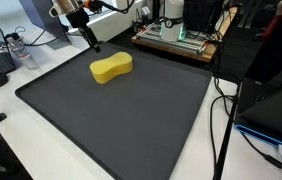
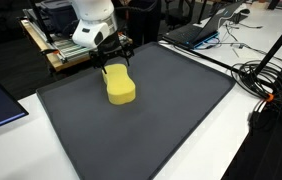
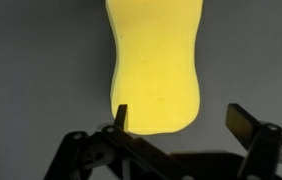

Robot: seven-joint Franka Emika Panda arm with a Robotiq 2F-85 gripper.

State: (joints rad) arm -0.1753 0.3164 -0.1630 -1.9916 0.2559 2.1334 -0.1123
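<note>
A yellow peanut-shaped sponge (image 1: 111, 68) (image 2: 120, 85) lies on the dark grey mat (image 1: 111, 115) (image 2: 151, 120), toward its far side. My gripper (image 1: 93, 44) (image 2: 114, 56) hangs well above the sponge's near end, open and holding nothing. In the wrist view the sponge (image 3: 156, 60) fills the upper middle, and my gripper (image 3: 180, 118) straddles its rounded end. The left fingertip (image 3: 121, 116) overlaps the sponge's edge, while the right fingertip (image 3: 240, 121) stands out over bare mat. The fingers do not touch the sponge.
An open rack of electronics (image 1: 176, 35) (image 2: 51, 40) stands just past the mat's far edge. Black cables (image 1: 221, 120) (image 2: 266, 80) run along one side of the mat on the white table. A laptop (image 2: 206, 30) sits beyond them.
</note>
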